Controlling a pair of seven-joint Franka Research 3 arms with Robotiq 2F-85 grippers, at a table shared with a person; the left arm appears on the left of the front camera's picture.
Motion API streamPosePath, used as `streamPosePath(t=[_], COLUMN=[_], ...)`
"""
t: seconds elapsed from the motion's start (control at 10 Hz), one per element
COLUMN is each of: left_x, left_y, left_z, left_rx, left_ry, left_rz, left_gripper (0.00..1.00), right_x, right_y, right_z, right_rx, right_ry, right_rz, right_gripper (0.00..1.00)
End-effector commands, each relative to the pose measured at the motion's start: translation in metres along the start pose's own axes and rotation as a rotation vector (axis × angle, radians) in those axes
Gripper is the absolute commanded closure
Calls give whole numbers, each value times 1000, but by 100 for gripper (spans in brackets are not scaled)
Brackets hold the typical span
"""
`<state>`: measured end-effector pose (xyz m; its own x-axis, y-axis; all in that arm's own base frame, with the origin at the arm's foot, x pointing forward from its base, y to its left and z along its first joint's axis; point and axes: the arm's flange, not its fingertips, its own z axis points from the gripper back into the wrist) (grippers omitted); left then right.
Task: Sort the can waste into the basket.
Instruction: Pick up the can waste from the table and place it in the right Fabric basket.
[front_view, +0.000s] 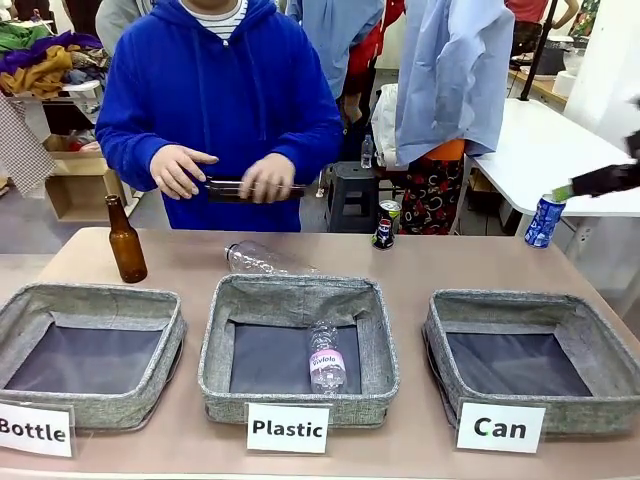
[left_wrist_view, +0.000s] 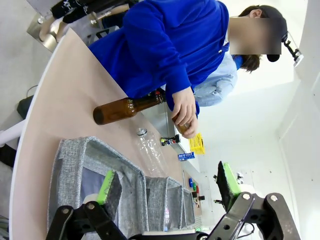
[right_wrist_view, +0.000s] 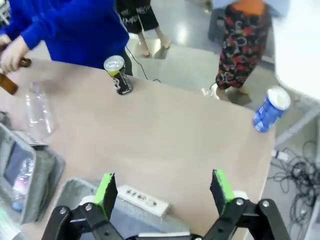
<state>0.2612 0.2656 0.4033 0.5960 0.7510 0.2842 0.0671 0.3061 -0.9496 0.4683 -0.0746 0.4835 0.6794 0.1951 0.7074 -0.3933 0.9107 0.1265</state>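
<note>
The black-and-silver can (front_view: 386, 224) stands upright on the far side of the table, also seen in the right wrist view (right_wrist_view: 118, 75). At the table's far right edge stands the blue can (front_view: 545, 220) (right_wrist_view: 269, 109). The grey "Can" basket (front_view: 440, 335) sits front right with nothing in it. My right gripper (right_wrist_view: 164, 190) is open and holds nothing, above this basket's card (right_wrist_view: 142, 199). One of its fingers (front_view: 600, 181) comes in from the right, its green tip in front of the blue can's top. My left gripper (left_wrist_view: 167, 185) is open and points almost level.
A person in a blue hoodie (front_view: 220, 90) holds a dark bottle (front_view: 235, 188) in both hands. A brown bottle (front_view: 125, 240) stands at the back left and a clear plastic bottle (front_view: 265, 260) lies behind the "Plastic" basket (front_view: 215, 350), which holds another. The "Bottle" basket (front_view: 20, 315) is front left.
</note>
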Motion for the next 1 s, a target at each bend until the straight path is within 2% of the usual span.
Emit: streamPosePath(t=[0.0,0.2,0.4,0.5,0.6,0.9], left_x=[1,1,0,0,1,13], left_y=[-1,-1,0,-22,-37,-68], left_z=[0,0,0,20,36,95], left_rx=[-17,-17,0,-58,-84,-211], left_ry=[-8,-8,0,34,24,84], left_rz=[-16,-16,0,-37,-55,-31], left_gripper=[0,0,0,0,0,0], right_x=[25,47,52,52,53,53], right_y=[-7,10,27,29,29,27], right_z=[-58,-121,-174,-204,-228,-287], right_rx=[-6,-4,96,134,177,283], right_ry=[-20,11,25,52,61,-2], right_rz=[111,236,382,411,430,502], right_gripper=[0,0,0,0,0,0])
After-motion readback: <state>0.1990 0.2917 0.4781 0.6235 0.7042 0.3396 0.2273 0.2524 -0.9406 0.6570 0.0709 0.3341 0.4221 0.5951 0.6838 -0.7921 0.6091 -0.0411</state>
